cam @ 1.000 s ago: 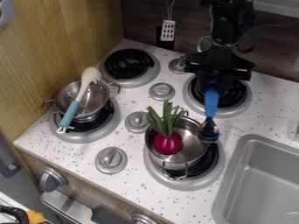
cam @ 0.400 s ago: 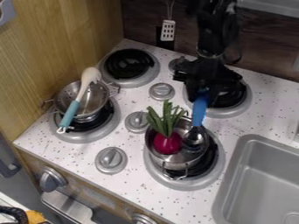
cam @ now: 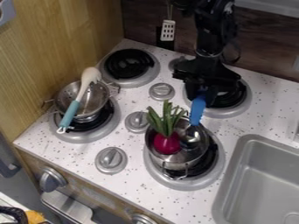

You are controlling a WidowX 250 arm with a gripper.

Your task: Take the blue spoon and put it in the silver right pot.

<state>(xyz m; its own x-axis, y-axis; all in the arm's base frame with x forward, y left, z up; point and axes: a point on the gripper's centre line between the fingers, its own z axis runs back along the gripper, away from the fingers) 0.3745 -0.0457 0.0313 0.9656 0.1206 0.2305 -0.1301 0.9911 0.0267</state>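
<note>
Blue at the handle, dark and shiny at the bowl: the spoon (cam: 197, 110), task's thing, just below the gripper (cam: 202, 92). Gripper narrow around the upper end of that blue handle, so holding the spoon, pointing down over the work. Handle steep and slightly tilted, sloping down and a little to the left of the gripper in the view. Bowl of the spoon lower still, inside the silver pot (cam: 172, 165), beside a purple toy vegetable (cam: 167, 143) with green leaves upright above the rim. Whether bowl touching pot or vegetable, hard to tell.

Right under and behind the gripper, a burner (cam: 231, 99) with a black coil, partly hidden by the arm. Nearer the camera than the gripper, another burner (cam: 213, 168), with the pot on top. To the left of the gripper, well apart, a round knob (cam: 161, 91), then farther up and left a bare black burner (cam: 130, 64). Far left and a little below gripper level, a metal colander (cam: 65, 97) with a turquoise-handled utensil (cam: 71, 113) lying across. Up and left of the gripper, hanging against the dark wall, a slotted spatula (cam: 168, 31). Down and to the right, a grey sink (cam: 257, 177).
</note>
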